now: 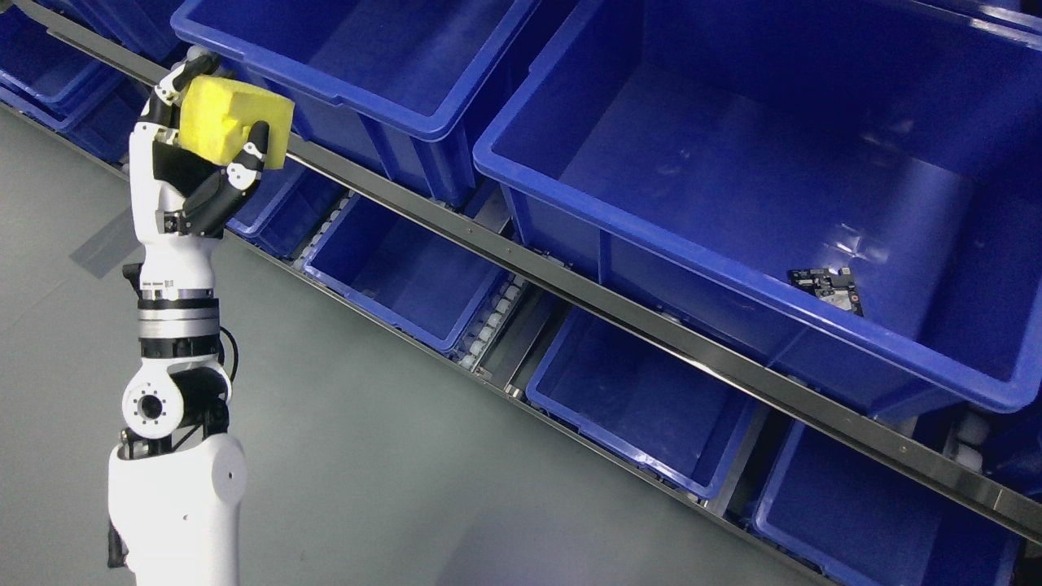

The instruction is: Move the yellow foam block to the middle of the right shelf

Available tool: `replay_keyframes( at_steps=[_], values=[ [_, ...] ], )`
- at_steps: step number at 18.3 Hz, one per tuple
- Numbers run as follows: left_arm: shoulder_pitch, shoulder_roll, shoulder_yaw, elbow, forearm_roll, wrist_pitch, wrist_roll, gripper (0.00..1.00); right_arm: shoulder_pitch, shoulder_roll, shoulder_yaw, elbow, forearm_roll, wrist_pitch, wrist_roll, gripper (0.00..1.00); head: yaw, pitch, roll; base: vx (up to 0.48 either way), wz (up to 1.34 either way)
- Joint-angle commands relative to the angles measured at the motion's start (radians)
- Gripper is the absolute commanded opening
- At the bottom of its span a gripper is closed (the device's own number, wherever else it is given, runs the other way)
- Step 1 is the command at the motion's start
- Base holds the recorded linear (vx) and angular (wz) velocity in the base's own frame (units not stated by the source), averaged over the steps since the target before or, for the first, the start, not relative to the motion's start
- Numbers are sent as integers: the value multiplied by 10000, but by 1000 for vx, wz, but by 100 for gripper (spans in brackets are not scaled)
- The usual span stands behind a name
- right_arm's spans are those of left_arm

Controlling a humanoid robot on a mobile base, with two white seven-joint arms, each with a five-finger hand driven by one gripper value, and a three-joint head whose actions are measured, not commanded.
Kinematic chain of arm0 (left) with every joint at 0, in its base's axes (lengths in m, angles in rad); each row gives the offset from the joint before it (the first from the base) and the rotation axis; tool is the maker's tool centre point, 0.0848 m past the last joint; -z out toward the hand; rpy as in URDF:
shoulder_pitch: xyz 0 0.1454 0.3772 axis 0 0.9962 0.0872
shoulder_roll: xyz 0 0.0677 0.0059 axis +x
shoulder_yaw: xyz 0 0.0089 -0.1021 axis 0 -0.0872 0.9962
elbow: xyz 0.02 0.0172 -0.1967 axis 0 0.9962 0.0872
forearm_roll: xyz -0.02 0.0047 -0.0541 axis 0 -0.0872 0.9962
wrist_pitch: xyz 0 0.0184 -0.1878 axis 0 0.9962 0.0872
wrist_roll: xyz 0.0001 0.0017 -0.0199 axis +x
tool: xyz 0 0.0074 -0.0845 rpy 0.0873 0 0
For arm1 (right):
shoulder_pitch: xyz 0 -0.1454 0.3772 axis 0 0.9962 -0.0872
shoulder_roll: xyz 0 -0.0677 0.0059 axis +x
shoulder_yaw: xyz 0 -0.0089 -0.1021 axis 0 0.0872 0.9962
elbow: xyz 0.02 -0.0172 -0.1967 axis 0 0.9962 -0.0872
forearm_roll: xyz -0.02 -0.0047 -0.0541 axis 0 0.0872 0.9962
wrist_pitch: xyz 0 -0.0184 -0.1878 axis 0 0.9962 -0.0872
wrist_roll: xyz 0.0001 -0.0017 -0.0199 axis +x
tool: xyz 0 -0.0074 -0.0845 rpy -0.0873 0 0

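I see my left hand [199,155] raised beside the shelf rail [521,260]. Its fingers [248,155] are wrapped around the yellow foam block [224,118], holding it up.

Even overhead light, sharp focus, white glare on the large blue bin [895,203].

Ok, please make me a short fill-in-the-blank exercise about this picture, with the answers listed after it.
1. The left hand grips a foam block whose colour is ____.
2. All the bins on the shelf are ____ in colour.
3. A small dark circuit board lies inside the large bin at the picture's ____ side.
4. The floor beside the shelf is ____.

Answers: yellow; blue; right; grey
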Motion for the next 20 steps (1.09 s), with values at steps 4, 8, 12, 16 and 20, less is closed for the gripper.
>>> replay_keyframes(
  at_steps=[4, 8, 12, 16, 20],
  values=[
    [-4535, 175, -859, 1239, -901, 4363, 384, 50, 15, -175, 3, -175, 31, 1, 7, 100, 0, 0, 0, 81, -60],
    [-6685, 175, -1456, 4351, -1135, 4998, 675, 50, 15, -175, 3, -175, 31, 1, 7, 100, 0, 0, 0, 8, 2],
    [-7532, 175, -2115, 6303, -1181, 5182, 1549, 50, 15, -175, 3, -175, 31, 1, 7, 100, 0, 2, 0, 6, -16],
    [-7563, 175, -2255, 6995, -1151, 5182, 1750, 51, 15, -175, 3, -175, 31, 1, 7, 100, 0, 2, 0, 20, -16],
    [-7563, 175, -2621, 7380, -1089, 5213, 1643, 73, 15, -175, 3, -175, 31, 1, 7, 100, 0, 2, 0, 43, 0]
  ],
)
